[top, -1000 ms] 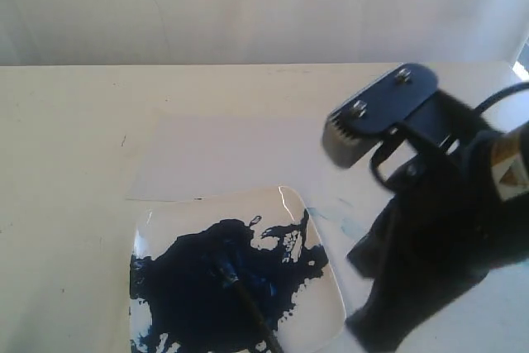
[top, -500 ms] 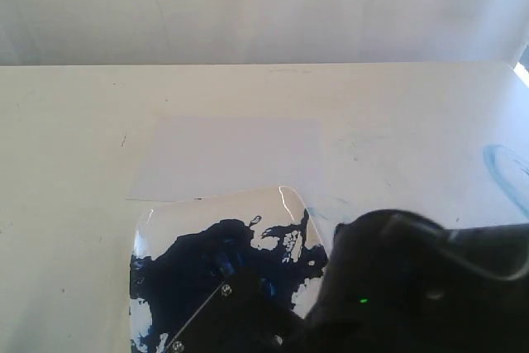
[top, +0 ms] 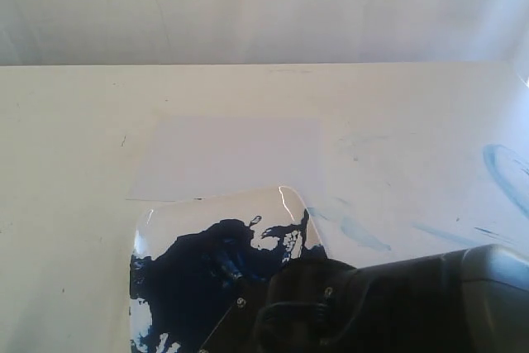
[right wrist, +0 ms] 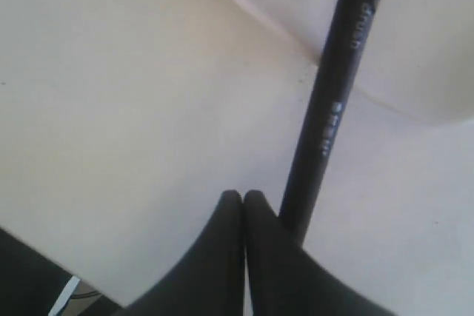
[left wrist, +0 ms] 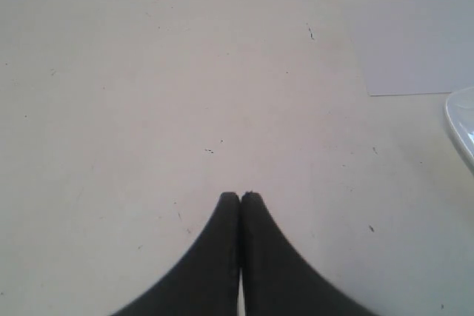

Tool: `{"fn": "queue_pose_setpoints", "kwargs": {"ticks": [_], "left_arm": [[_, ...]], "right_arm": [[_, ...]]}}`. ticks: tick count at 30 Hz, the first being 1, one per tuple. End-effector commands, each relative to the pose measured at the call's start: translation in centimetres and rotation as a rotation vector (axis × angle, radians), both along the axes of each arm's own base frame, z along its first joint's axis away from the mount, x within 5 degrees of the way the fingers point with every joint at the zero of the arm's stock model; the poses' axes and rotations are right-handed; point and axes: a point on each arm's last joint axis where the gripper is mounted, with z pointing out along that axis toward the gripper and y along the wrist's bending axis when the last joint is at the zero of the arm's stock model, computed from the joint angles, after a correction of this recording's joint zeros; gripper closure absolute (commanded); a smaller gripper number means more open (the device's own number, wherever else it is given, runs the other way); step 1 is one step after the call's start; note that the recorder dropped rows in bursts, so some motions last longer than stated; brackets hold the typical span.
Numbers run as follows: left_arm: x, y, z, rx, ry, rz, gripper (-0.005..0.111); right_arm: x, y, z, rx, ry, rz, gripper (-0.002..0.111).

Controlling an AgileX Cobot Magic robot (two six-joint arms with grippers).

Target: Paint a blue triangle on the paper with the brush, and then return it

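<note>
The brush (right wrist: 329, 101) is found on the plate (top: 285, 200). Its black handle is laid as one straight long axis, bristle end toward the dark-blue paint puddle (top: 190, 287), and it crosses the plate's rim out over the table (top: 66, 163). In the exterior view the bristle end cannot be told apart from the puddle, and the handle is hidden beneath the right arm (top: 413, 303).

The right gripper (right wrist: 243, 196) is seen with its fingers pressed together. The handle passes just beside them and is not held. The left gripper (left wrist: 240, 197) is likewise closed on nothing, over bare table well to the left.

The paper (top: 227, 159) is laid flat just beyond the plate's far edge. Pale blue smears (top: 355, 233) are noted on the table to the plate's right.
</note>
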Motion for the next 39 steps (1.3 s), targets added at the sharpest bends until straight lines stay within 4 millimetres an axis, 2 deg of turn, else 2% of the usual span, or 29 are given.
{"fn": "queue_pose_setpoints", "kwargs": {"ticks": [1, 13, 26, 39], "left_arm": [[0.0, 0.0, 0.0, -0.011, -0.005, -0.002, 0.107], [0.0, 0.0, 0.0, -0.011, -0.005, -0.002, 0.107], [0.0, 0.0, 0.0, -0.011, -0.005, -0.002, 0.107], [0.0, 0.0, 0.0, -0.011, -0.005, -0.002, 0.107]], "right_arm": [[0.4, -0.5, 0.1, -0.044, -0.043, -0.024, 0.108], [1.2, -1.3, 0.3, -0.121, -0.108, -0.054, 0.108], [3.9, -2.4, 0.5, -0.164, -0.155, -0.115, 0.108], [7.5, -3.6, 0.6, -0.127, -0.200, -0.189, 0.108]]}}
